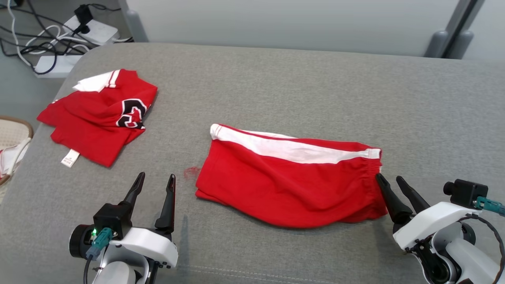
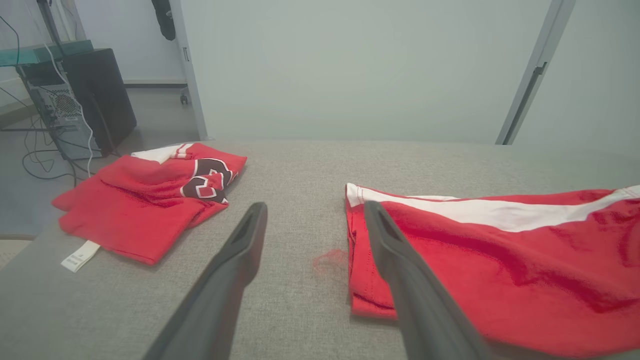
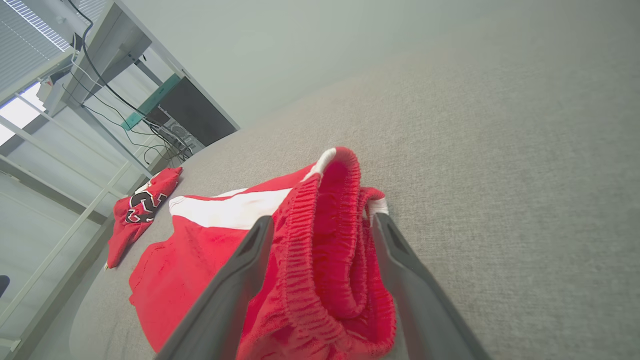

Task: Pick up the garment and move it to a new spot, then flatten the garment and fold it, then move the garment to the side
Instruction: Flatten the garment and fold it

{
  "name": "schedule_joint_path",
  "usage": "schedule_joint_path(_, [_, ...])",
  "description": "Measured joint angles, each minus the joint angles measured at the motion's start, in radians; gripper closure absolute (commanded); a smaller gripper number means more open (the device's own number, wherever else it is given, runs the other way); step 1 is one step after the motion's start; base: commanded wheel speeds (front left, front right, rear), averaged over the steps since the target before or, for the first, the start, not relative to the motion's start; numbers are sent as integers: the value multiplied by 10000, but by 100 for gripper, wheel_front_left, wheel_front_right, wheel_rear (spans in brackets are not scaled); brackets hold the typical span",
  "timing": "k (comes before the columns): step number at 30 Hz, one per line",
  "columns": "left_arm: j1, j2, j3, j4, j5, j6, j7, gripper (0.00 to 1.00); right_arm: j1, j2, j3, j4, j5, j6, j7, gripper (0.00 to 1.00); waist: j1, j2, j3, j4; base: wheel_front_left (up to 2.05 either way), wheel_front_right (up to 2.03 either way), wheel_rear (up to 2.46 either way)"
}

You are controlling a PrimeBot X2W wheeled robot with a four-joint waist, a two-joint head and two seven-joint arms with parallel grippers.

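Red shorts [image 1: 288, 185] with a white side stripe lie folded flat in the middle of the grey padded table [image 1: 276, 79], waistband to the right. My right gripper [image 1: 388, 177] is open at that end; in the right wrist view its fingers stand either side of the bunched elastic waistband [image 3: 332, 225], with the gripper [image 3: 322, 220] not closed on it. My left gripper [image 1: 156, 176] is open and empty, just left of the shorts' leg hem. In the left wrist view that gripper [image 2: 315, 207] points at bare table beside the shorts [image 2: 500, 270].
A folded red jersey [image 1: 98, 118] with a black-and-white number and a white label lies at the table's far left, also seen as the jersey [image 2: 145, 205]. A small red smudge [image 1: 192, 171] marks the table. A woven basket [image 1: 12, 134] and floor cables [image 1: 59, 35] lie beyond the left edge.
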Motion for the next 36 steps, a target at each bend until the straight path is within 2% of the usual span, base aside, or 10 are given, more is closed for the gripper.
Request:
schedule_joint_path(7, [42, -86, 19, -58, 167, -75, 0, 0, -26, 232, -259, 665, -464, 0, 0, 0, 0, 0, 237, 441, 0, 0, 0])
schedule_joint_path(14, [38, -272, -35, -176, 343, -165, 0, 0, -224, 405, -1442, 1484, -1007, 0, -2, 0, 0, 0, 537, 818, 0, 0, 0])
schedule_joint_path(19, [37, -291, -25, -180, 357, -165, 0, 0, -171, 803, -1181, 1639, -970, 0, 138, 0, 0, 0, 668, 872, 0, 0, 0])
schedule_joint_path(36, [-116, -357, -199, -192, 357, -263, 0, 0, -420, 690, -1200, 2000, -426, 69, 838, 0, 0, 0, 886, 911, 0, 0, 0])
